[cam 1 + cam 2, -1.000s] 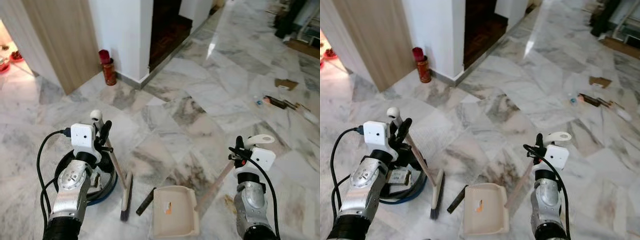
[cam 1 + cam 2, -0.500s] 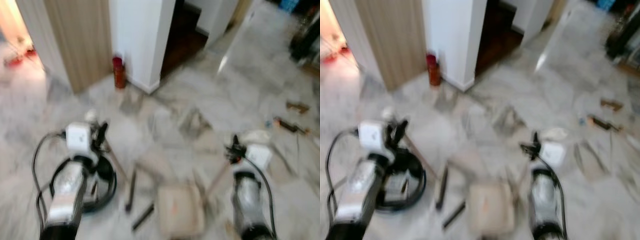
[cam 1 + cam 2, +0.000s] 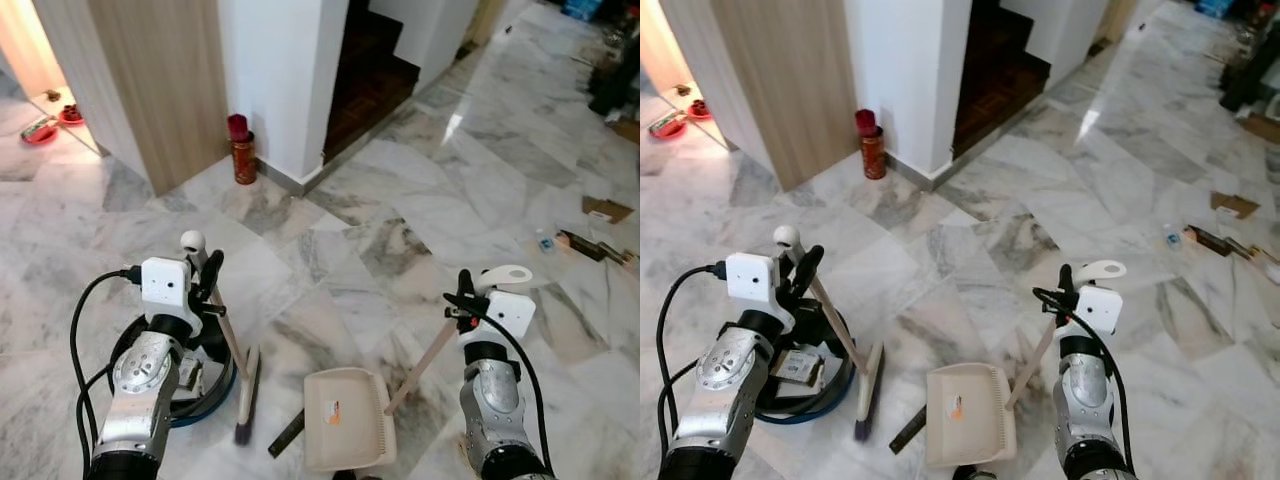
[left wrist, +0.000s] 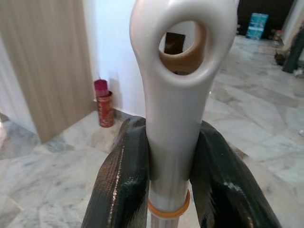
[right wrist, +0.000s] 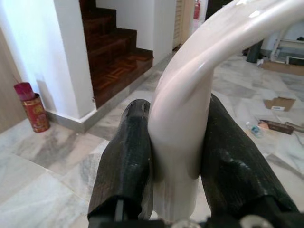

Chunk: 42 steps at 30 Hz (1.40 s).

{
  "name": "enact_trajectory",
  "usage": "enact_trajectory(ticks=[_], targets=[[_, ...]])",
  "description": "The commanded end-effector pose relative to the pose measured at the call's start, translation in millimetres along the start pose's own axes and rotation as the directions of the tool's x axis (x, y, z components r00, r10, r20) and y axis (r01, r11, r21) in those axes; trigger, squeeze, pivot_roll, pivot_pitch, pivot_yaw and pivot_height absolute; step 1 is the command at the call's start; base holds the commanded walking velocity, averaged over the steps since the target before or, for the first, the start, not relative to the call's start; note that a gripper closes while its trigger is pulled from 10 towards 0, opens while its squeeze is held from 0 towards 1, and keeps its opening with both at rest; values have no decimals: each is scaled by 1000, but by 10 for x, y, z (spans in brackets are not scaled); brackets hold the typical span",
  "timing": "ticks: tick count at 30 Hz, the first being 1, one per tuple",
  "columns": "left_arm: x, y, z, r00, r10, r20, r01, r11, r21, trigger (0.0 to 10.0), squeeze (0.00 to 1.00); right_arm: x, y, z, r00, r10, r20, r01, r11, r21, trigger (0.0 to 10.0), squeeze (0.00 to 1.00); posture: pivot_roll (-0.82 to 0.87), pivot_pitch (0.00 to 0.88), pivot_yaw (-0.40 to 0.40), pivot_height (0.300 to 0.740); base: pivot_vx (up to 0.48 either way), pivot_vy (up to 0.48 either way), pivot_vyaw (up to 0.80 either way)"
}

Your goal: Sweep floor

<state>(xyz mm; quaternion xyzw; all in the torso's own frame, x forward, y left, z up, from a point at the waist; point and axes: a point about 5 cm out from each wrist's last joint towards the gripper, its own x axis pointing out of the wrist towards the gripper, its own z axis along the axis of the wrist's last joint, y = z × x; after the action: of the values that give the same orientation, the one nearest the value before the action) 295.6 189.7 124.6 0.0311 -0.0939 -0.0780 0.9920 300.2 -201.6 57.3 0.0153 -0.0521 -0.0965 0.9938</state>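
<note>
My left gripper is shut on the white handle of a broom, whose dark bristle head rests on the marble floor just right of that arm. The left wrist view shows both black fingers clamped around the handle below its ring-shaped end. A cream dustpan lies flat on the floor between the arms. Its long handle slants up to my right gripper, which is shut on it. In the right wrist view the fingers press the curved cream grip from both sides.
A dark ring with cables lies on the floor under my left arm. A short dark stick lies by the dustpan. A red can stands at the white pillar beside dark wooden stairs. Cardboard scraps and a small bottle are scattered far right.
The whole view blurred and shifted as the camera moved, so the pillar and can now sit lower in view. Both grippers keep their holds; broom and dustpan stay in place between the arms.
</note>
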Motion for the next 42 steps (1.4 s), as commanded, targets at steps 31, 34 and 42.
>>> enact_trajectory(ticks=[31,34,42], targets=[[-240,77,235,999,-37,-14,38,997,63,10000,0,-153,126,-199,998,18,-68,-26,993,-117,10000,0,294,311,-76,740,0,0,0],[-226,37,180,995,-77,-58,80,996,42,10000,0,-200,101,-233,997,8,-75,-17,992,-123,10000,0,286,309,-79,740,0,0,0],[-176,-65,28,979,-135,-152,130,991,-40,10000,0,-217,23,-233,998,-19,-66,10,991,-131,10000,0,268,303,-84,740,0,0,0]])
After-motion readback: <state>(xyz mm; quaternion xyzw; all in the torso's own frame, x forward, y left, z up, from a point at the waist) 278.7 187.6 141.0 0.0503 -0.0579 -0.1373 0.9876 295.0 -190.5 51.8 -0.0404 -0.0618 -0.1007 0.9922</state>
